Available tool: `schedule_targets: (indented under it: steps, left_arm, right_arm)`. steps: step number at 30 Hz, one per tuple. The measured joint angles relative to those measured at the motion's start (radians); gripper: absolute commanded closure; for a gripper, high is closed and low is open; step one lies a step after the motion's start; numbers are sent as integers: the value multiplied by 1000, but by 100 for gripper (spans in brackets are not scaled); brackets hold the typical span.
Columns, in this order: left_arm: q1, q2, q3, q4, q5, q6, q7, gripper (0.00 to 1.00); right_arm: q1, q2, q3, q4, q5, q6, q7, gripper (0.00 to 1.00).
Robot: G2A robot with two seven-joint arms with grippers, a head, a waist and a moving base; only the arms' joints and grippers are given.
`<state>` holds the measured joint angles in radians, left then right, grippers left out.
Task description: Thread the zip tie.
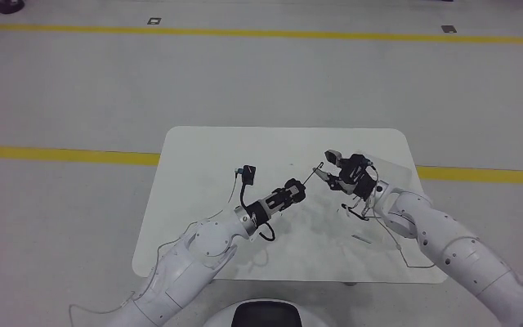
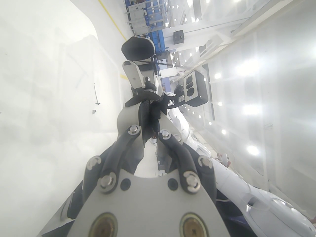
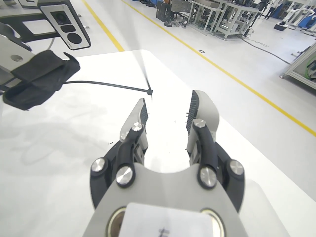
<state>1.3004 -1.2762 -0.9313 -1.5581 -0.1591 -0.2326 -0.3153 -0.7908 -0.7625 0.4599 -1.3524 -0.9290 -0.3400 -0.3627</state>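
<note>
A thin black zip tie [image 3: 106, 84] sticks out of my left gripper [image 3: 37, 80], which is shut on one end of it with black-padded fingers. The strap runs level to its small square head [image 3: 149, 91]. From the head a second strand rises steeply. My right gripper [image 3: 167, 107] is open just short of the head, touching nothing. From the top the two grippers face each other above the middle of the white table [image 1: 212, 163]: left gripper [image 1: 298, 188], zip tie [image 1: 313, 173], right gripper [image 1: 327, 172]. The left gripper [image 2: 150, 104] hides the strap in the left wrist view.
A loose thin tie [image 1: 360, 239] lies on the table near the right forearm, and the same sort of thin strip [image 2: 95, 94] appears in the left wrist view. Around the table is light floor with yellow lines [image 1: 245, 33].
</note>
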Motion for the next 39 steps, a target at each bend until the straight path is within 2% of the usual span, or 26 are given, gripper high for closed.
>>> schedule_targets:
  steps: [12,19,39]
  left_arm:
    - [0,0,0,0,0,0,0,100]
    - [0,0,0,0,0,0,0,100]
    - [0,0,0,0,0,0,0,100]
  right_arm:
    - [7,-4,-14,1,-9,0,3,69]
    - [9,-7,-18,2,-17,0,4,70]
    - [41,23,-77,-23,9,0,-45,77]
